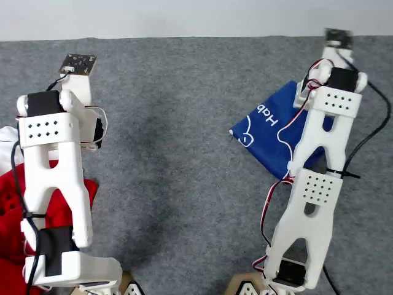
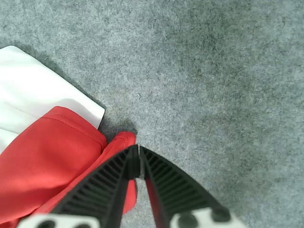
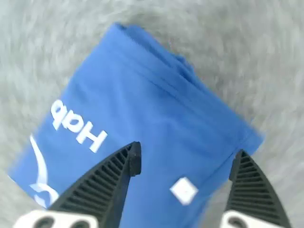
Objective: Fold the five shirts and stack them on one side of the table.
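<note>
1. Judged from how things lie, the task is at an early stage. One blue shirt (image 1: pixel 270 138) looks folded into a flat packet at about 3 o'clock on the table (image 1: pixel 184 123).
2. A red shirt (image 1: pixel 12 215) lies rumpled at about 8 o'clock. A white shirt (image 1: pixel 5 138) is tucked at its edge near 9 o'clock, and neither looks folded.
3. Three shirts can be made out and no stack has been built. Folding the rest and piling them on one side is left to do.
4. The left gripper (image 2: pixel 138 164) is clenched, tips pressed together with no cloth seen between them, just beside the red shirt's hem.
5. The right gripper (image 3: pixel 187 159) is spread wide and empty above the blue shirt, with one finger over the cloth and the other near its edge.
6. The blue shirt is a smooth, thin knit with white print and a small white tag (image 3: pixel 184 190). Its folded edges are layered and fairly crisp.
7. The red cloth is soft with a stitched hem and bunches in rounded folds. The white one looks smooth and lies flat.
8. The table top is a grey, felt-like surface with a speckled, fuzzy nap, likely to grip cloth a little.
</note>
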Controlling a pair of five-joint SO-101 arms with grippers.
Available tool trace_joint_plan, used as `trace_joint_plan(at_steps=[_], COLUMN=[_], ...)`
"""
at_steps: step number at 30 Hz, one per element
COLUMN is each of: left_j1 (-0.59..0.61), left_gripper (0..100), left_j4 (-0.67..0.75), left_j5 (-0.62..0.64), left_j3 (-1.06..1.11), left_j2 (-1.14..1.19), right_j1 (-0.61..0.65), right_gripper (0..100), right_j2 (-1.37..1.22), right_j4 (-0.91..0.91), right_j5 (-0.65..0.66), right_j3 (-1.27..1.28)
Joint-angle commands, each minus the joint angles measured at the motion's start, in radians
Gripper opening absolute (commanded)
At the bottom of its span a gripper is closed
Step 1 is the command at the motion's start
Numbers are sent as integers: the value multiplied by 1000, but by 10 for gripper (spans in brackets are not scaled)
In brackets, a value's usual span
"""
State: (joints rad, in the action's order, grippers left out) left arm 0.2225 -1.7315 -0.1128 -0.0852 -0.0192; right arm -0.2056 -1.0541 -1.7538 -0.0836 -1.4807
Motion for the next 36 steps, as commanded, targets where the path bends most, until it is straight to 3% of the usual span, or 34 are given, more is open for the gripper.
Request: trace_joint_plan(at_steps=[1, 12, 18, 29, 32, 36], left_j1=[0, 0, 0, 0, 0, 0], left_gripper=[6, 6, 6, 6, 6, 6], left_j4=[-21, -21, -21, -21, -21, -21], left_j5=[5, 3, 3, 3, 3, 3], left_j3=[-8, -10, -10, -10, -10, -10], left_j2=[-46, -46, -46, -46, -46, -46], right_j1=[31, 64, 64, 99, 110, 99], right_gripper=[302, 308, 421, 422, 361, 158], right_j2=[31, 311, 271, 31, 8, -1], right_j4=[-45, -41, -5, 197, 189, 185], right_j5=[-301, -483, -519, -516, -516, -503], right_j3=[28, 500, 505, 505, 503, 503])
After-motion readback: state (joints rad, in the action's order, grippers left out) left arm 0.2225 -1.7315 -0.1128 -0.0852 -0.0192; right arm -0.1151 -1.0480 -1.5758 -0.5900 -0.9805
